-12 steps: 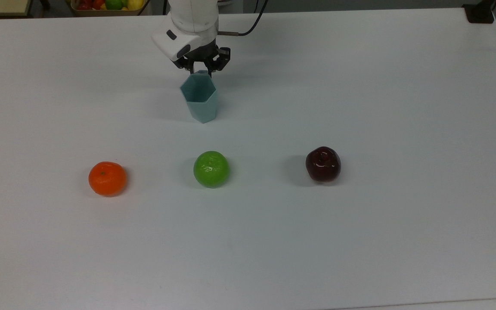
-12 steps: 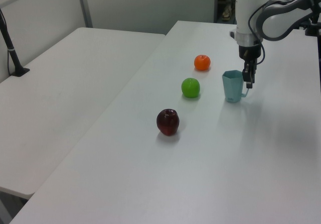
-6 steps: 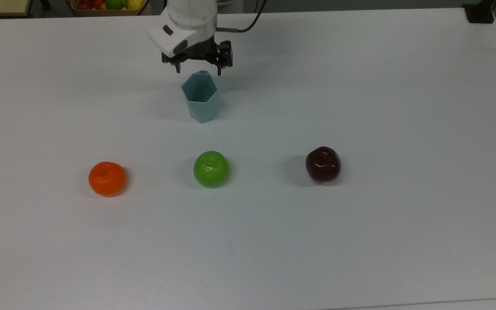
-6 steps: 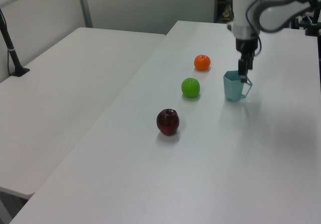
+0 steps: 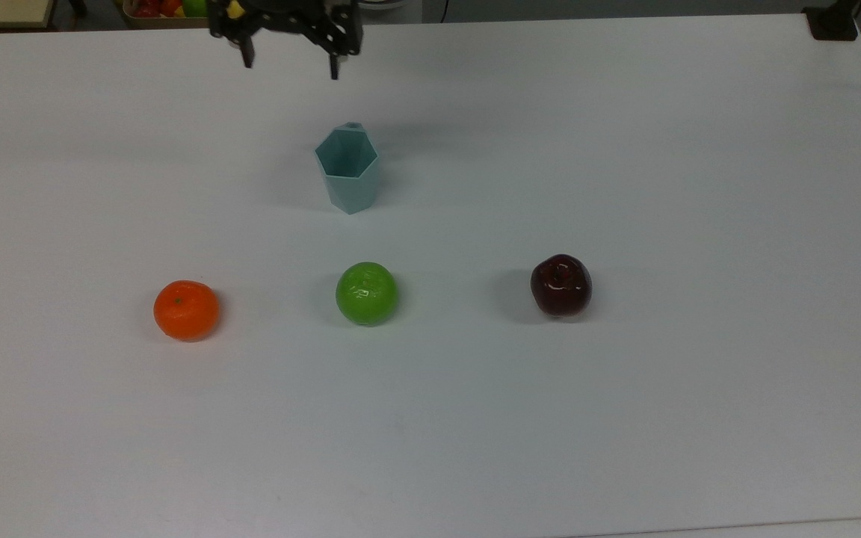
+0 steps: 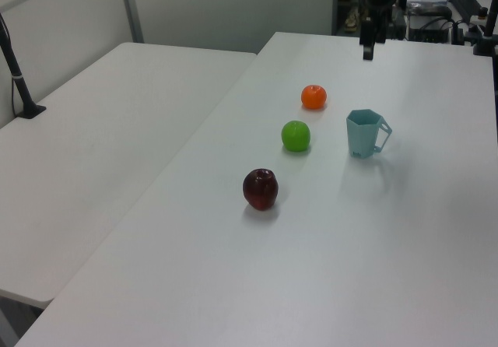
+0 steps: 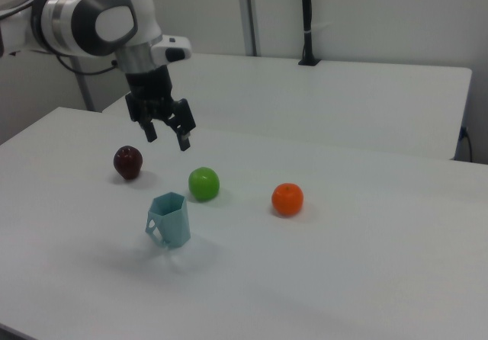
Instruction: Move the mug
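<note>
The pale teal faceted mug (image 5: pixel 347 169) stands upright and alone on the white table (image 5: pixel 625 149), its handle turned toward the far edge in the top view. From the side the mug (image 6: pixel 366 133) shows its handle on the left view's right, and the mug (image 7: pixel 170 220) sits in front of the fruits in the right view. My gripper (image 5: pixel 290 66) hangs open well above the mug, nothing between its fingers. The gripper (image 7: pixel 167 136) floats over the table in the right view, and the gripper (image 6: pixel 367 49) is high up in the left view.
Three fruits lie in a row nearer the top view's bottom: an orange (image 5: pixel 186 309), a green apple (image 5: pixel 367 293) and a dark red apple (image 5: pixel 561 285). A tray of fruit (image 5: pixel 184 10) sits beyond the far edge. A second table (image 6: pixel 101 129) adjoins in the left view.
The gripper opened, let go of the mug's handle and rose straight up and back. The mug stayed where it was set down.
</note>
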### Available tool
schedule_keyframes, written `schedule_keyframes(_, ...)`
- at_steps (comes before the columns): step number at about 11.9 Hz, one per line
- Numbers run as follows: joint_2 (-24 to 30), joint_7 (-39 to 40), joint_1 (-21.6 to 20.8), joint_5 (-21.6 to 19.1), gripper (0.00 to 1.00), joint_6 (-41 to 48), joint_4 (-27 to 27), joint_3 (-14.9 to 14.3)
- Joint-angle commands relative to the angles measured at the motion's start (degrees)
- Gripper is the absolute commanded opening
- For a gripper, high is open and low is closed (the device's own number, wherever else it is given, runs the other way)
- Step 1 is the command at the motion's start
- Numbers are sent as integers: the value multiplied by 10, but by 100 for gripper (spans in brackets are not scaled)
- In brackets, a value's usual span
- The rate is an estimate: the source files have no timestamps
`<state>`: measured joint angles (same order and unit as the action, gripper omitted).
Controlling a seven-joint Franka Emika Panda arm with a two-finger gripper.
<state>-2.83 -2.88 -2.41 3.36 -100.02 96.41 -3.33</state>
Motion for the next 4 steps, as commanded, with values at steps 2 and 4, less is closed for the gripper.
schedule_keyframes(2, -1, 2, 29, -17, 100, 58, -46, -3)
schedule_keyframes(4, -1, 2, 29, -18, 100, 58, -47, -4)
